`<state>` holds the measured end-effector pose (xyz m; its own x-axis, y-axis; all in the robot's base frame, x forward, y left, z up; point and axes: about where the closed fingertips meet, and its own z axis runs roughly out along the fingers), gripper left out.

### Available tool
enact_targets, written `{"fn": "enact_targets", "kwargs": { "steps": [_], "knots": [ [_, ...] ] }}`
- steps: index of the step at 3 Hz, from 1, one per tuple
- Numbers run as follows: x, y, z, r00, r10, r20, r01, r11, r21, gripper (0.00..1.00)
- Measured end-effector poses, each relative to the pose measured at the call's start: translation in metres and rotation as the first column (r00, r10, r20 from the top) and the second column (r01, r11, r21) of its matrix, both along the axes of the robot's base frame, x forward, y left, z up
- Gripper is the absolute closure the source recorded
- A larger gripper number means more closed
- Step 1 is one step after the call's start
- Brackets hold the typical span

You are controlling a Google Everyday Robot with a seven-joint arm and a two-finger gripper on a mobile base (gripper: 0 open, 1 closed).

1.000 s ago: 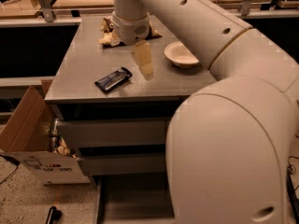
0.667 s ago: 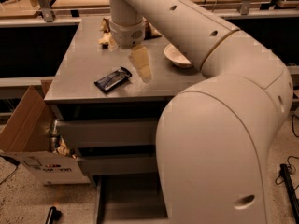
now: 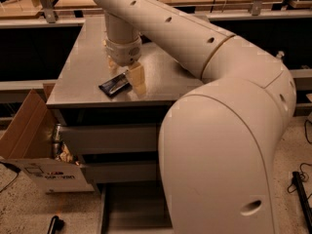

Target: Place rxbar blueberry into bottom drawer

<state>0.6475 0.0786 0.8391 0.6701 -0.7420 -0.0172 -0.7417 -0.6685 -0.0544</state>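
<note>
While the rxbar blueberry [image 3: 114,84] lies flat near the front edge of the worktop [image 3: 83,62], our pincer [image 3: 125,73] stands open over its right end.
We see one pale finger [image 3: 138,80] just beside the bar and the other behind it; whether either touches the wrapper we cannot tell. Below, the bottom drawer [image 3: 130,209] stands pulled out, and a cardboard box [image 3: 27,130] sits beside the cabinet.

Grey cabinet top [image 3: 80,74] carries one rxbar [image 3: 115,84], flat near front edge; gripper [image 3: 125,72] low at its right end, fingers apart.
</note>
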Motion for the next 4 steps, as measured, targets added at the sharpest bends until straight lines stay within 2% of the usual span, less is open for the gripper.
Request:
{"fn": "enact_targets", "kwargs": {
  "steps": [1, 2, 3, 4],
  "knots": [
    [-0.0096, 0.0087, -0.0099, 0.9987, 0.038, -0.033, -0.037, 0.999, 0.012, 0.47],
    [-0.0114, 0.0100, -0.0050, 0.9983, 0.045, -0.036, -0.045, 0.999, 0.019, 0.78],
    [-0.0114, 0.0100, -0.0044, 0.9983, 0.045, -0.036, -0.045, 0.999, 0.019, 0.99],
    [-0.0114, 0.0100, -0.0043, 0.9983, 0.045, -0.036, -0.045, 0.999, 0.019, 1.00]
  ]
}}
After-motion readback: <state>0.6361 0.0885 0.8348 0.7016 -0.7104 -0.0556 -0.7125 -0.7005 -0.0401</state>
